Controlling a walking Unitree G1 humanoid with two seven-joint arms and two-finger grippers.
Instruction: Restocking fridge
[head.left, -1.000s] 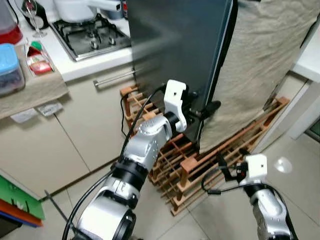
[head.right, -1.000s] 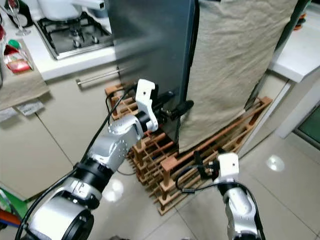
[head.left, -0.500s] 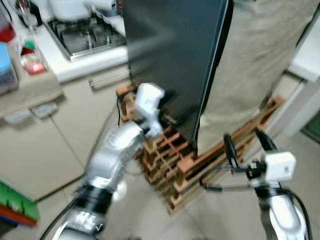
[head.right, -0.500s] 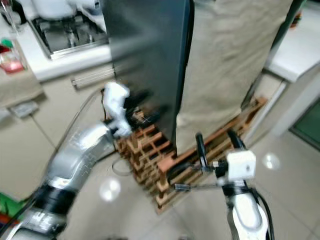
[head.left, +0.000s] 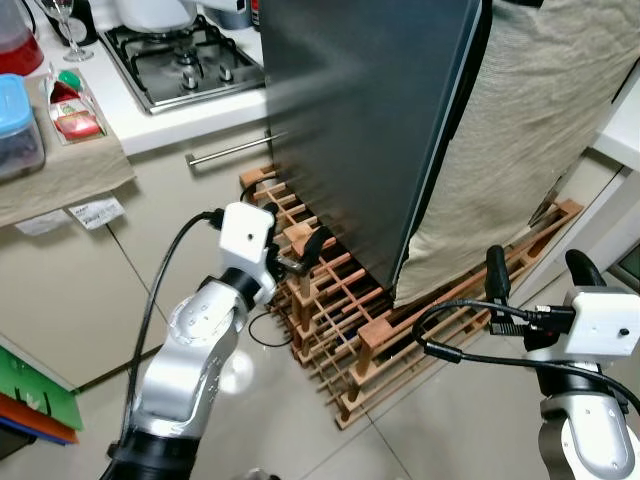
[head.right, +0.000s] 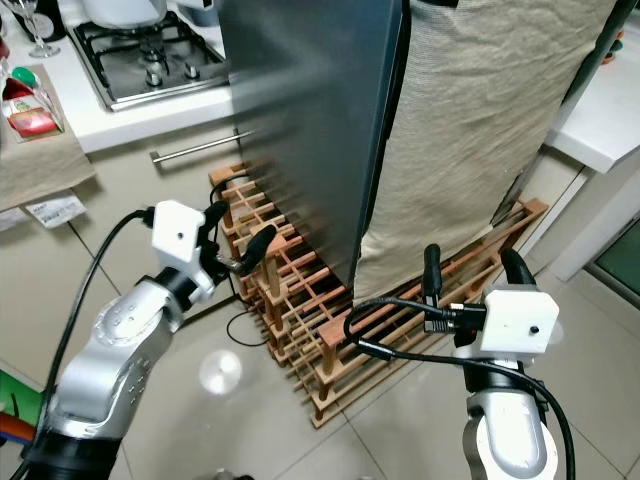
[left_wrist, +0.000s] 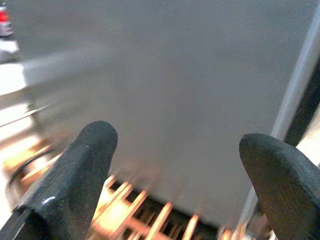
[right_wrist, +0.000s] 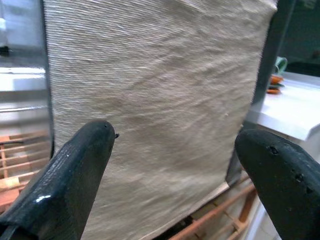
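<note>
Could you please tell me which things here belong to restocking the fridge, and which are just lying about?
For the job:
- dark fridge door
- left tool, open, near the door
- right tool, open

Lying about:
- beige cloth
- wooden rack
- gas hob
- blue-lidded container

No text, label, brand or number is legible anywhere. The white paper slip (head.left: 97, 212) on the cabinet front, off to the side of the left gripper (head.left: 296, 250), carries dark print too small to make out; the red carton (head.left: 72, 108) above it is equally unreadable.
</note>
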